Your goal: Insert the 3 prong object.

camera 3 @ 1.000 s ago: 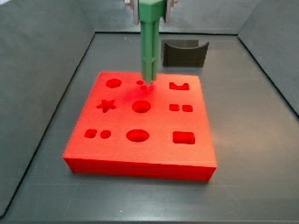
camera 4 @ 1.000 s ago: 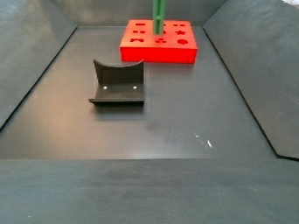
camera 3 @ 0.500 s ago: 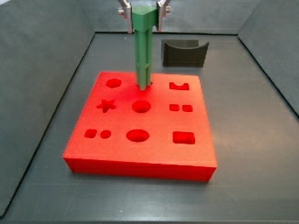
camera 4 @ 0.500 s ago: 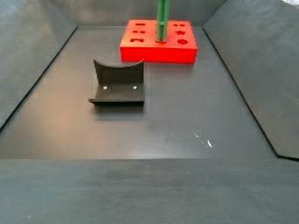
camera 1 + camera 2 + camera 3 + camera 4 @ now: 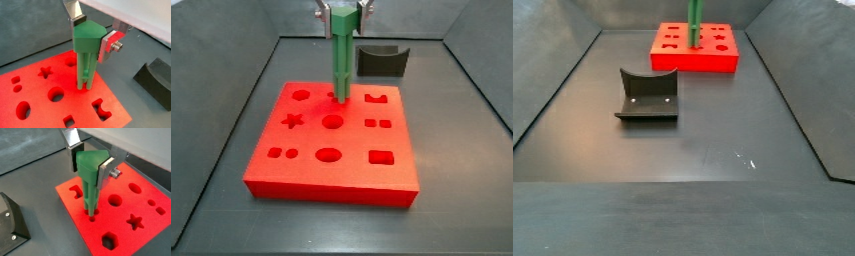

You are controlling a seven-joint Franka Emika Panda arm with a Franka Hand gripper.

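Observation:
The 3 prong object is a long green peg, held upright. My gripper is shut on its wide top end, above the back of the red block. The peg's lower tip meets the block's top at the small hole in the middle of the back row. How deep it sits I cannot tell. Both wrist views show the silver fingers clamping the peg over the block. The peg and block also show far off in a side view.
The red block has several shaped holes: circle, star, square, small pairs. A dark grey U-shaped holder stands on the dark floor apart from the block; it also shows in both wrist views. Sloped dark walls enclose the floor.
The gripper and peg shifted left and slightly down, then came a little back to the right. The peg's tip now sits at the back-row middle hole.

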